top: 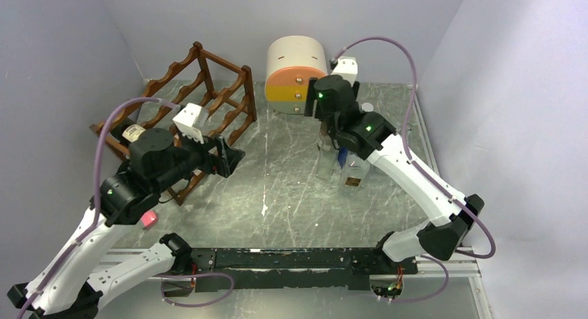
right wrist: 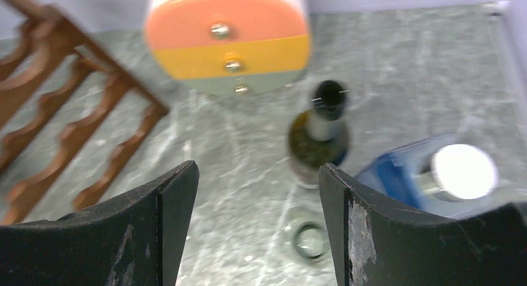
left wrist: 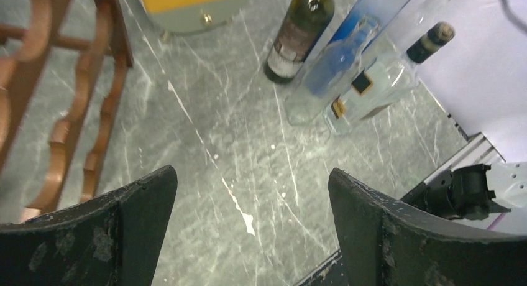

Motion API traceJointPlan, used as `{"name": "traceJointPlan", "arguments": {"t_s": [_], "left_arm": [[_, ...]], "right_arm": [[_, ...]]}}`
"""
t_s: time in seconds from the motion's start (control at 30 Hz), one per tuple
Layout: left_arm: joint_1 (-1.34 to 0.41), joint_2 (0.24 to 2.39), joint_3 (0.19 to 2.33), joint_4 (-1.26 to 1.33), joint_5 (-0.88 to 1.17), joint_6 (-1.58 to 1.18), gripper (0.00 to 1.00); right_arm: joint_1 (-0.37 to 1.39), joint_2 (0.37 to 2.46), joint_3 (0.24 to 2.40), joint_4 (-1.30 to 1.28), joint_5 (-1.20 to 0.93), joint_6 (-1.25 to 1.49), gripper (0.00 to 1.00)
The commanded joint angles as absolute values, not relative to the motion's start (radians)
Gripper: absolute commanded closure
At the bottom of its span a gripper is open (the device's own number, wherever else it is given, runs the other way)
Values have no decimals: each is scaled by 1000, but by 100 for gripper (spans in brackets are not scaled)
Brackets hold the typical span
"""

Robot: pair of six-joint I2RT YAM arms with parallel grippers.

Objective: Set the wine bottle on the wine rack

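Wooden wine rack (top: 249, 93) (reddish, lightly glossy); dark glass wine bottle (right wrist: 311, 146).

Parted fingers (right wrist: 155, 236) frame the upright wine bottle (right wrist: 320, 133); wine rack (right wrist: 74, 127) at left.

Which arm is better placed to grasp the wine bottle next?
Right. The right gripper hovers just short of the dark wine bottle, jaws open toward it. The left gripper sits beside the wine rack, well away from that bottle, jaws also open.

Cream drawer box (top: 297, 75), orange and yellow fronts, at far edge of grey marbled counter (top: 277, 187). Right of centre, clustered upright: blue bottle (right wrist: 394, 171) with white cap, clear bottle (left wrist: 373, 87) with dark stopper.
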State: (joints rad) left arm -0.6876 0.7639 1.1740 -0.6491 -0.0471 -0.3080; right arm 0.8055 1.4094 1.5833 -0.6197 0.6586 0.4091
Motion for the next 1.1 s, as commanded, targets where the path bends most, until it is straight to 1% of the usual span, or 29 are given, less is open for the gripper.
{"name": "traceJointPlan", "arguments": {"t_s": [0.0,0.1,0.23,0.33,0.4,0.53,0.63,0.73,0.8,0.9,1.07], "left_arm": [[-685,756,1113,-574,27,-393,5],[-685,720,1049,-507,24,-411,5],[-685,698,981,-449,9,-413,5],[-686,712,974,-446,7,-417,5],[-685,726,973,-444,20,-422,5],[-685,747,956,-399,41,-411,5],[-685,760,940,-365,31,-396,5],[-686,764,928,-340,28,-378,5],[-686,762,921,-329,12,-338,5],[-686,759,923,-330,-4,-328,5],[-686,750,916,-327,-3,-312,5]], "right_arm": [[693,1409,1615,-666,718,335,26],[639,1473,1662,-704,710,322,36],[607,1539,1678,-667,723,277,40],[575,1571,1676,-642,724,259,47],[565,1573,1666,-630,734,253,48],[549,1563,1630,-606,705,229,44],[527,1560,1580,-574,647,219,44],[510,1555,1525,-535,600,226,45],[503,1560,1508,-510,564,228,47],[502,1568,1499,-481,538,219,61],[504,1559,1486,-422,490,175,89]]}}
